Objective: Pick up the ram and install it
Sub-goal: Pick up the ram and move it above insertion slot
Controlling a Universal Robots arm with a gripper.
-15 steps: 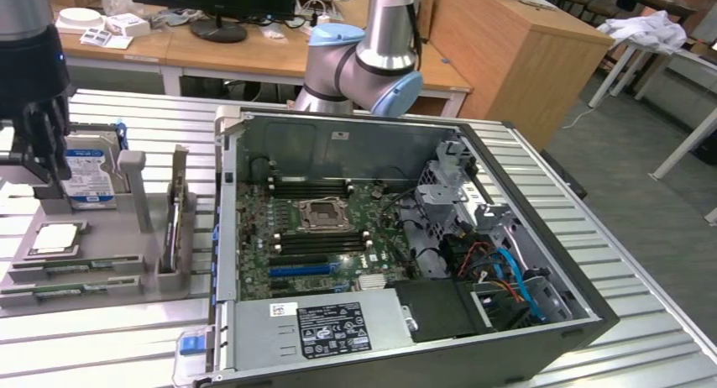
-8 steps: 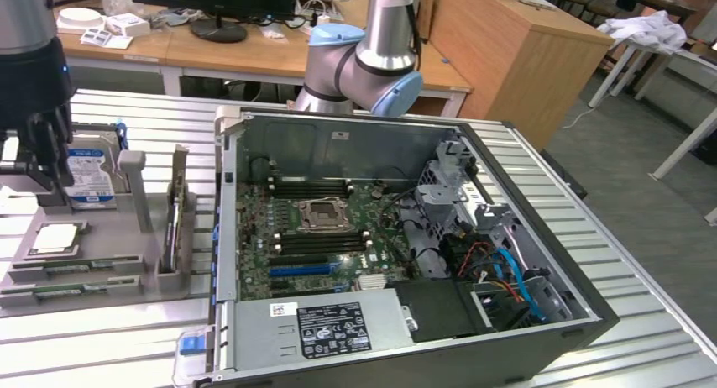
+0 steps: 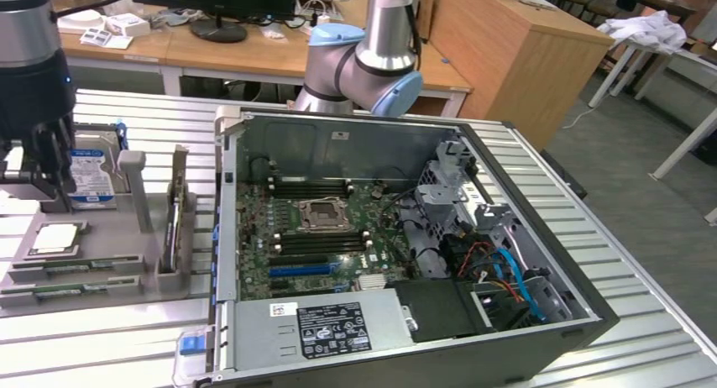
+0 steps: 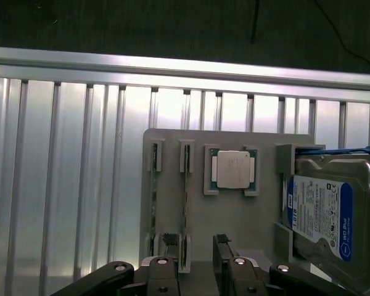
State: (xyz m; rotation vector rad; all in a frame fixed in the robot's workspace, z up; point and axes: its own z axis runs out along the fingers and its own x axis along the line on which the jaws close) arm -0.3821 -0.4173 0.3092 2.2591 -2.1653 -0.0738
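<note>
hovering with fingers (image 4: 222, 248) spread, the gripper (image 4: 193, 240) straddles the ram (image 4: 185, 203) below; its long axis runs along the gap. nothing is held.

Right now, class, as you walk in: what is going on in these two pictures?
A robot's gripper hangs open over a gray holder that sits on the table beside an open computer case. It is lined up with one ram stick, which stands on edge in the holder. A second stick, a processor chip and a hard drive sit in the same holder. The gripper holds nothing, and the ram is not yet lifted.
</note>
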